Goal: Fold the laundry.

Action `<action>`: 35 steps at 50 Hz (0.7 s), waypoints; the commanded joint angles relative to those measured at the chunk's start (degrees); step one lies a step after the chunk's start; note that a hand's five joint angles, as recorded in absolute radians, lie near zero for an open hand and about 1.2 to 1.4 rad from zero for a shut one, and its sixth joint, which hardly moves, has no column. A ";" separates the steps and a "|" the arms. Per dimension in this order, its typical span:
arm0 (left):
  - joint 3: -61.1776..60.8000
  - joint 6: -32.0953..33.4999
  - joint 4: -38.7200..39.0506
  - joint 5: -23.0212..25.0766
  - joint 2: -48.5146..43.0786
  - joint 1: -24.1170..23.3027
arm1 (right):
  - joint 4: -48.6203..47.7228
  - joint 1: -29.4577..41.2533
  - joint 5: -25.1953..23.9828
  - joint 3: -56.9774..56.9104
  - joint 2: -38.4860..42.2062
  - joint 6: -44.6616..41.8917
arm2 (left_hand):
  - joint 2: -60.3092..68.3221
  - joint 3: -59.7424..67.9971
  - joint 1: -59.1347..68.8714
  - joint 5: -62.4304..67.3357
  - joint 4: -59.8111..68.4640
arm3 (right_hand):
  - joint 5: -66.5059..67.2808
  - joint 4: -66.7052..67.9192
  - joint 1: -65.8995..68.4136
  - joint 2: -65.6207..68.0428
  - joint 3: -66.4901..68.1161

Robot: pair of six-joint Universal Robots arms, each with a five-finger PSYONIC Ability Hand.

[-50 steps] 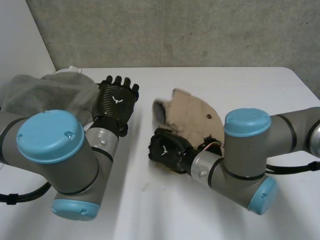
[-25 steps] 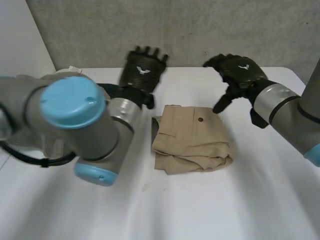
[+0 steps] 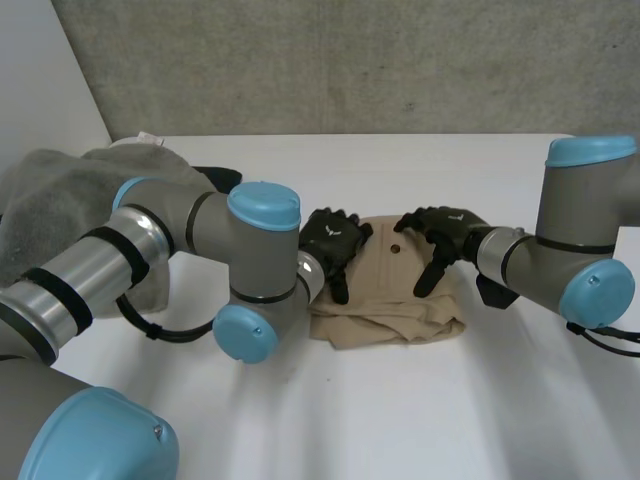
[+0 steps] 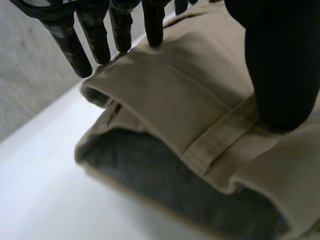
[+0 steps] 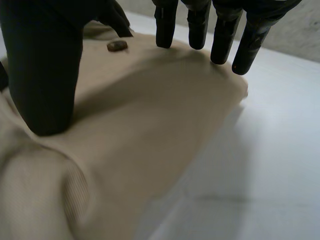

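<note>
White worktop (image 3: 400, 420) carries a crumpled grey towel (image 3: 60, 200) at its left and folded beige trousers (image 3: 385, 305) mid-table. Left hand (image 3: 333, 243) and right hand (image 3: 450, 228) rest on the trousers' opposite sides, fingers (image 4: 85, 45) straight and released, thumbs pressing down. A brown button (image 5: 117, 46) sits beside the right thumb.

Bare tabletop (image 3: 420, 420) lies open in front of the folded trousers (image 3: 400, 320); a grey towel heap (image 3: 50, 200) crowds its left side.

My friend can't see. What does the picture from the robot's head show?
The black left hand and right hand rest open on folded tan trousers in the middle of a white table, one hand at each side. A grey towel lies heaped at the table's left.
</note>
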 commanded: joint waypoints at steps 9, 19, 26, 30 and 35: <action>-2.13 1.63 -3.76 -2.75 1.32 0.67 | 0.11 0.12 3.63 -0.37 2.23 -12.66 | 0.88 0.42 1.56 -0.14 0.79 | -3.87 -3.39 -1.71 -2.65 -1.93; -4.58 1.19 -4.37 -1.61 8.34 0.58 | -2.25 0.12 5.74 2.08 -5.13 -14.59 | -0.46 -0.92 0.21 -1.49 -0.56 | -3.87 -3.39 -1.71 -2.65 -1.93; -15.13 1.01 -0.95 3.39 22.31 0.84 | -12.54 -0.58 9.34 12.97 -16.57 -12.84 | -1.52 -1.98 -0.84 -2.55 -1.61 | -3.87 -3.39 -1.71 -2.65 -1.93; -21.63 0.75 0.81 6.38 29.17 1.28 | -15.62 -0.85 13.74 20.53 -20.97 -6.96 | -1.52 -1.98 -0.84 -2.55 -1.61 | -3.87 -3.39 -1.71 -2.65 -1.93; -29.71 -0.65 1.08 9.63 38.13 2.42 | -15.71 -3.30 12.79 29.83 -23.87 1.30 | -1.52 -1.98 -0.84 -2.55 -1.61 | -3.87 -3.39 -1.71 -2.65 -1.93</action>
